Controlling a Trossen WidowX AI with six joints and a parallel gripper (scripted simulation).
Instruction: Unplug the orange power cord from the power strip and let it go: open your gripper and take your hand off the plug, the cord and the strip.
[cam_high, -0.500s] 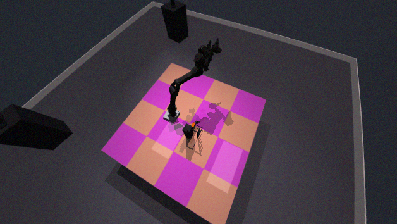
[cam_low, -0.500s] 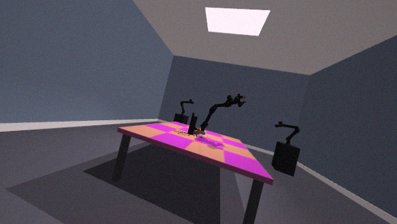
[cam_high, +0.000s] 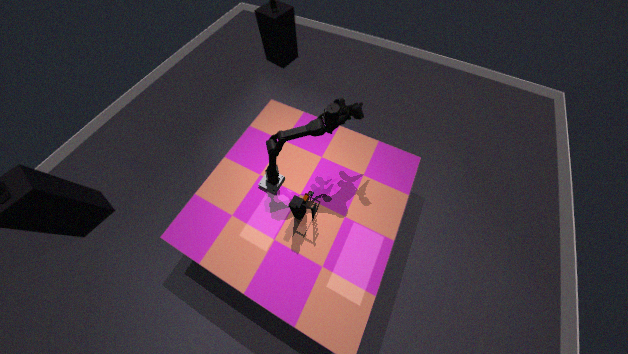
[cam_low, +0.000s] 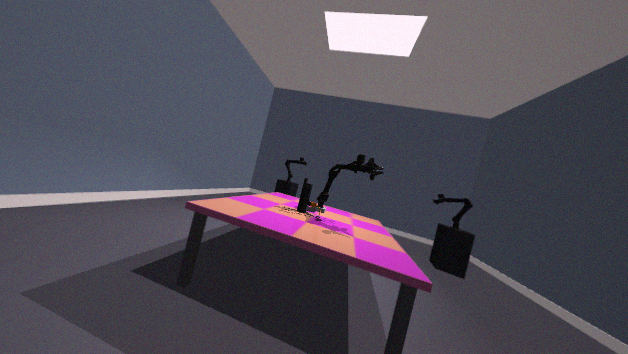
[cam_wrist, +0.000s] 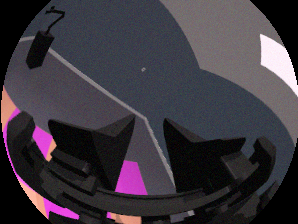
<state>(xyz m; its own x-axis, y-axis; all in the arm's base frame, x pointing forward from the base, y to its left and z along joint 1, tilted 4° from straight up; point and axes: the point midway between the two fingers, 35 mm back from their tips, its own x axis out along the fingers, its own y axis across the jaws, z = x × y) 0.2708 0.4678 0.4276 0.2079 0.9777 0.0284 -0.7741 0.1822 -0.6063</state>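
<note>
So I'm basically at the start here, nothing done yet as far as I can tell. The arm (cam_high: 295, 134) is stretched up and out with the hand (cam_high: 356, 110) hanging high in the air over the far part of the checkered worktop (cam_high: 350, 290), well apart from the thing I actually need. In the wrist view the two fingers are partly drawn toward each other with a gap between them, and nothing sits in that gap, just wall and floor behind it, so the hand is half-closed on air. The power strip (cam_high: 299, 206) looks like a dark block sitting near the arm's base, around the middle of the worktop, with a tiny orange bit on it that I take to be the orange power cord (cam_high: 306, 198) plug, apparently plugged in. It's honestly too small to say which way the plug points or how its long axis runs; the strip seems to stand up tall in the exterior view, but I wouldn't swear to more. Still left: come down, grab the plug, pull it out, open up and back off.
</note>
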